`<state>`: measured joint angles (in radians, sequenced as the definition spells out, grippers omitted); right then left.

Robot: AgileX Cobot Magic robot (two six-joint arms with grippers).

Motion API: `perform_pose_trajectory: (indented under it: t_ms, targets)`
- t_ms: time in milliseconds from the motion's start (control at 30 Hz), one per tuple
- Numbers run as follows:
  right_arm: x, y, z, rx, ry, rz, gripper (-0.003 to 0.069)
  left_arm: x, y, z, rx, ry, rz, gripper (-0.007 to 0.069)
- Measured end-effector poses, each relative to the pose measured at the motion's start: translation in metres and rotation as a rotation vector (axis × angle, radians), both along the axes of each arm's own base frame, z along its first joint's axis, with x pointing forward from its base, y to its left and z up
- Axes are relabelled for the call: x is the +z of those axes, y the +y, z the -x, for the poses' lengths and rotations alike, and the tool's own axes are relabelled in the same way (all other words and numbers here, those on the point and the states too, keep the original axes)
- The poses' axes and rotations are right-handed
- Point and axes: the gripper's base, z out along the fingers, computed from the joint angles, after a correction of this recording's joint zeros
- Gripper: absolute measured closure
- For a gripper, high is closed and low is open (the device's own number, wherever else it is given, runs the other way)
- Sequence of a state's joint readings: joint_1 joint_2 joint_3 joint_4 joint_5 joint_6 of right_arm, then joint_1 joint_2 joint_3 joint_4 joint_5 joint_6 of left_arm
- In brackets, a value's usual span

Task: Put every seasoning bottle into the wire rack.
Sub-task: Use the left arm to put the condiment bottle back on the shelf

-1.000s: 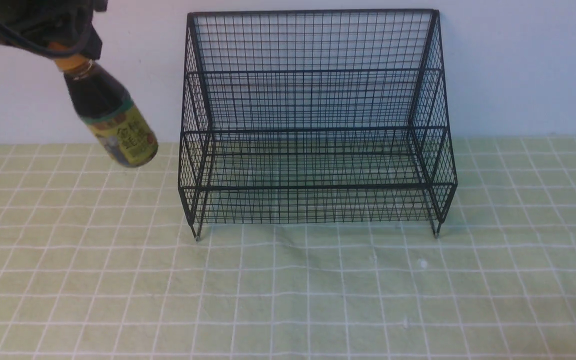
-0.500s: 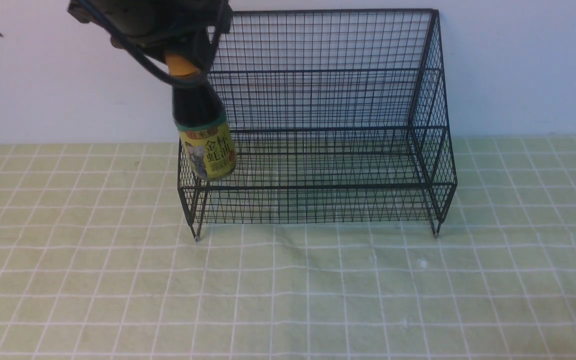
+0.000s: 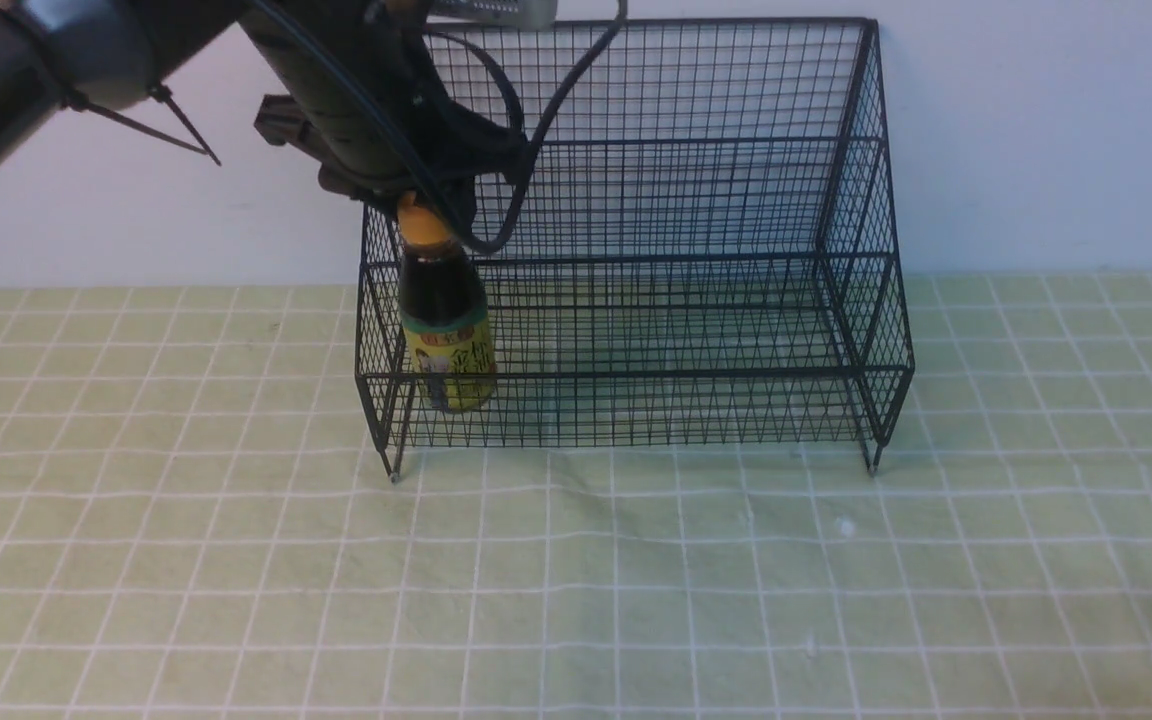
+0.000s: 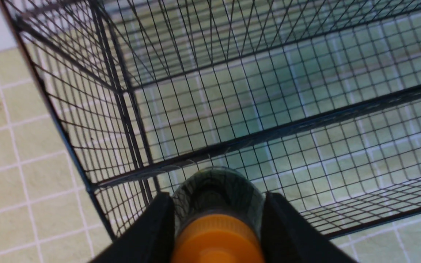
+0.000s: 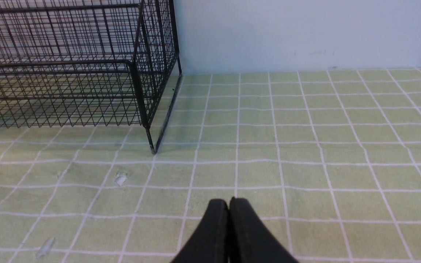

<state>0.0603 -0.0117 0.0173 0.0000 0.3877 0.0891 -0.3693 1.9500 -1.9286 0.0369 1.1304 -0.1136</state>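
The seasoning bottle [image 3: 446, 335], dark with an orange cap and yellow-green label, hangs upright inside the left end of the black wire rack [image 3: 636, 200], its base down at the lower front tier. My left gripper [image 3: 414, 205] is shut on the bottle's cap from above. In the left wrist view the orange cap [image 4: 217, 237] sits between the two black fingers [image 4: 152, 230], with the rack's mesh [image 4: 269, 109] below. My right gripper [image 5: 228, 201] is shut and empty, low over the cloth to the right of the rack [image 5: 68, 65]; it does not show in the front view.
A green checked cloth [image 3: 636, 580] covers the table. A pale wall [image 3: 1036, 130] stands right behind the rack. Small white specks [image 5: 120, 179] lie on the cloth in front of the rack's right foot.
My left arm has carried the bottle rightwards from left of the rack and down into the rack's left end. The bottle has gone from tilted to upright.
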Motion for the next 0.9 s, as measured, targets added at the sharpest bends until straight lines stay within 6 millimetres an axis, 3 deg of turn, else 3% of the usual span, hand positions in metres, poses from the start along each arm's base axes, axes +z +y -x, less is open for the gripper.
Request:
perform_pose_trajectory:
  t_ms: [167, 300, 500, 600, 667, 700, 733, 767, 900]
  targets:
    - [0.0, 0.0, 0.0, 0.0, 0.0, 0.0, 0.0673, -0.018, -0.003, -0.006, 0.0, 0.053, -0.02, 0.0348]
    - [0.0, 0.0, 0.0, 0.0, 0.0, 0.0, 0.0673, -0.019, -0.003, -0.007, -0.001, 0.053, -0.021, 0.0332]
    - [0.0, 0.0, 0.0, 0.0, 0.0, 0.0, 0.0673, -0.012, -0.001, 0.001, -0.009, 0.083, -0.035, 0.0179]
    - [0.0, 0.0, 0.0, 0.0, 0.0, 0.0, 0.0673, 0.007, 0.005, 0.012, -0.006, 0.058, -0.043, 0.016]
    - [0.0, 0.0, 0.0, 0.0, 0.0, 0.0, 0.0673, 0.035, 0.014, 0.026, 0.002, -0.015, -0.055, 0.0205]
    - [0.0, 0.0, 0.0, 0.0, 0.0, 0.0, 0.0673, 0.038, 0.015, 0.027, 0.003, -0.023, -0.059, 0.0211]
    - [0.0, 0.0, 0.0, 0.0, 0.0, 0.0, 0.0673, 0.053, 0.021, 0.036, 0.01, -0.062, -0.069, 0.0266]
    - [0.0, 0.0, 0.0, 0.0, 0.0, 0.0, 0.0673, 0.059, 0.023, 0.039, 0.013, -0.077, -0.071, 0.0274]
    - [0.0, 0.0, 0.0, 0.0, 0.0, 0.0, 0.0673, 0.118, 0.046, 0.083, 0.052, -0.231, -0.06, 0.0508]
